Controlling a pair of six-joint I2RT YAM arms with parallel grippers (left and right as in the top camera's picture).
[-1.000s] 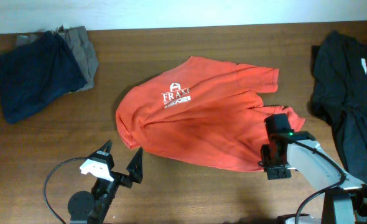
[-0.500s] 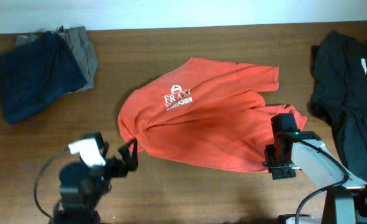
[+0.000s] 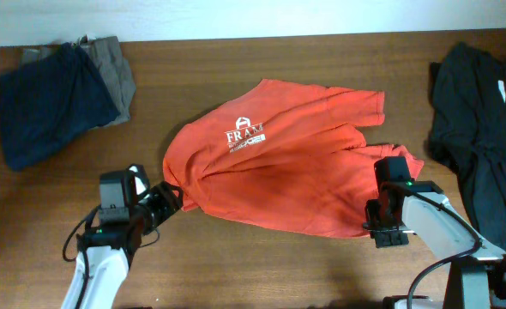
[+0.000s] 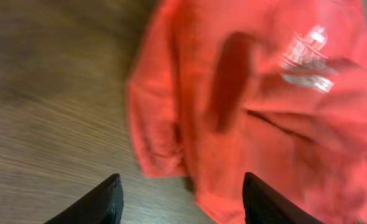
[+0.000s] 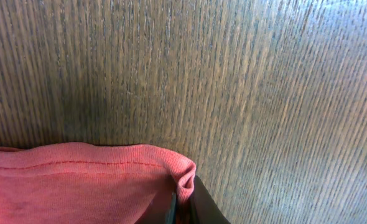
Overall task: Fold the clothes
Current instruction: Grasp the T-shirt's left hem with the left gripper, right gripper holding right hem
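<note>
At the near edge of the table (image 3: 262, 275), both arms are working at the shirt's (image 3: 279, 172) front hem (image 5: 78, 155). The right gripper (image 3: 382, 230) is pinching the hem's right corner. Its wrist view is showing the rolled red edge caught between closed jaws, with bare wood beyond. The left gripper (image 4: 182, 200) is partly open and closing over the shirt's left corner, its fingers (image 4: 102, 202) apart and gripping nothing. That view is blurring, so I cannot tell whether the tips are touching the cloth.

Past the grippers, the shirt is lying mid-table with its logo (image 3: 243, 135) up, rumpled and skewed, and no fold in it that I can see. I judge this garment is only being set up, with the step in hand being to take both hem corners before spreading or folding.

Farther back, a navy piece (image 3: 47, 107) is sitting over a grey piece (image 3: 116, 73) at the far left, and both are looking already folded. Black clothes (image 3: 484, 129) are lying in a loose heap at the right edge, waiting their turn. Some of the task is looking done, and most of it is remaining.
</note>
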